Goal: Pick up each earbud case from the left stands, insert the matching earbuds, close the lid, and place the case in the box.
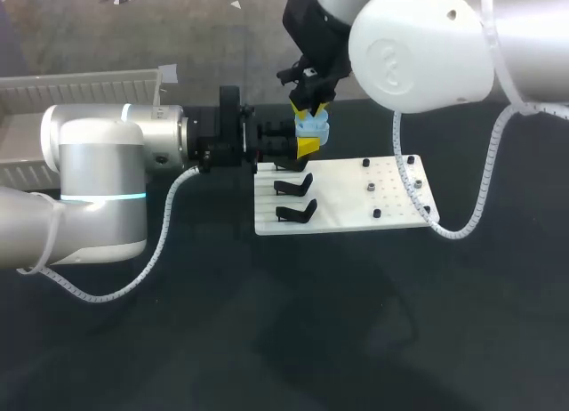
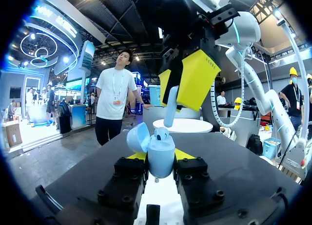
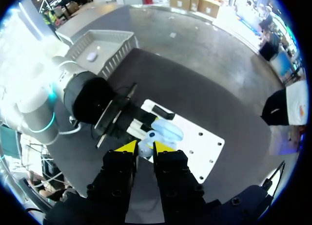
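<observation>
Left gripper (image 2: 161, 156) is clamped on the pale blue case (image 2: 162, 162), holding it upright with its lid (image 2: 138, 137) swung open, above the far corner of the white board (image 1: 347, 211) beside the black stands (image 1: 295, 185). Right gripper (image 3: 145, 148) hangs just above it, pinching an earbud (image 2: 170, 110) whose lower end is still just above the open case.
</observation>
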`<state>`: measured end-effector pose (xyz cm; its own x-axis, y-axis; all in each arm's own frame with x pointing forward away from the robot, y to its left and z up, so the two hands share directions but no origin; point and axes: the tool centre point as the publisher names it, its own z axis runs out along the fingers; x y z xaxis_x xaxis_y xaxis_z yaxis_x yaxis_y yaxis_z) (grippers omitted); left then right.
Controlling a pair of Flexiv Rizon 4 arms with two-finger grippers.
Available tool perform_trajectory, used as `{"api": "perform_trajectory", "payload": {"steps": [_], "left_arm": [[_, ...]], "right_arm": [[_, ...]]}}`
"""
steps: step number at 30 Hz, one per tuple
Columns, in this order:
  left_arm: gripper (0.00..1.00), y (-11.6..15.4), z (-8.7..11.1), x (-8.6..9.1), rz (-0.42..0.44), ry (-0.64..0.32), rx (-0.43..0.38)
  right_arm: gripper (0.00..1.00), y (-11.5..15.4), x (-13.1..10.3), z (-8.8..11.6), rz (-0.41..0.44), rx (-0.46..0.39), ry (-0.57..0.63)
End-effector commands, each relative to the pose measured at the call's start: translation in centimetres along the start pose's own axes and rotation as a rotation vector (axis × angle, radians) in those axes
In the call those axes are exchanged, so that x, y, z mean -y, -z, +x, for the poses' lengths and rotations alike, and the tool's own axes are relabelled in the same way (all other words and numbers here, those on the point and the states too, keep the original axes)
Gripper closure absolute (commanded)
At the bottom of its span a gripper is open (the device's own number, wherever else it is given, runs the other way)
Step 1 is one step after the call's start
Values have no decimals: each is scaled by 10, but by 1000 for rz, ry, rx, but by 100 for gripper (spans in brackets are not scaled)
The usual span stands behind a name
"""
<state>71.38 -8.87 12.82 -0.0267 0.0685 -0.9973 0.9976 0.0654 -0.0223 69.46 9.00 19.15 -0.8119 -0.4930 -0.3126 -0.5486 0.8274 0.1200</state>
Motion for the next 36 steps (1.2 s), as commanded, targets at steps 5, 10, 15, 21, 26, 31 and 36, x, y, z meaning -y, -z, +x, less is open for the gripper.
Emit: {"api": "perform_trajectory", "payload": {"steps": [5, 10, 15, 21, 26, 31, 36], "left_arm": [[100, 0, 1, 2, -7, -5, 6], [100, 0, 1, 2, -7, -5, 6], [100, 0, 1, 2, -7, -5, 6], [100, 0, 1, 2, -7, -5, 6], [100, 0, 1, 2, -7, -5, 6], [100, 0, 1, 2, -7, -5, 6], [100, 0, 1, 2, -7, -5, 6]], "right_arm": [[100, -6, 3, -1, 6, 2, 13], [100, -9, 3, -1, 5, -1, 19], [100, -10, 3, -1, 8, -6, 26], [100, -12, 5, -1, 11, -10, 26], [100, -14, 5, -2, 14, -8, 30], [100, -15, 6, -3, 15, -8, 31], [100, -16, 7, -2, 15, -10, 35]]}}
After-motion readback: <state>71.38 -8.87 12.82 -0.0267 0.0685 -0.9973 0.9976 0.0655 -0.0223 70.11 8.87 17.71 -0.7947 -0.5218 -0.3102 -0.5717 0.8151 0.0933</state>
